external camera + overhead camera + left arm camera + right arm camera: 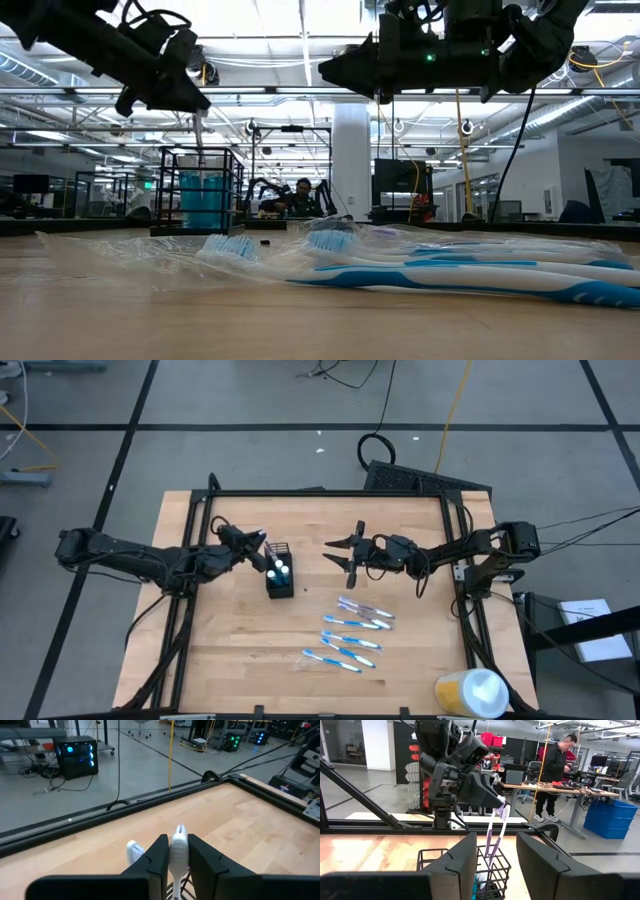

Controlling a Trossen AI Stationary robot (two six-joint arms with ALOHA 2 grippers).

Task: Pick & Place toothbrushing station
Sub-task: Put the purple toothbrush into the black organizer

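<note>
In the high view we see the black mesh holder standing left of centre on the wooden bench, with what look like three blue-and-white tubes inside, though the count is hard to confirm from above. The left gripper sits just above and left of the holder, its fingers closed on one toothbrush, which hangs tilted over the holder's open top. The right gripper hovers right of the holder near the frame's centre, partly open and holding nothing. We count six more toothbrushes lying in a loose row on clear plastic, lower right of centre. One yellow-and-white round container lies at the lower right edge.
</note>
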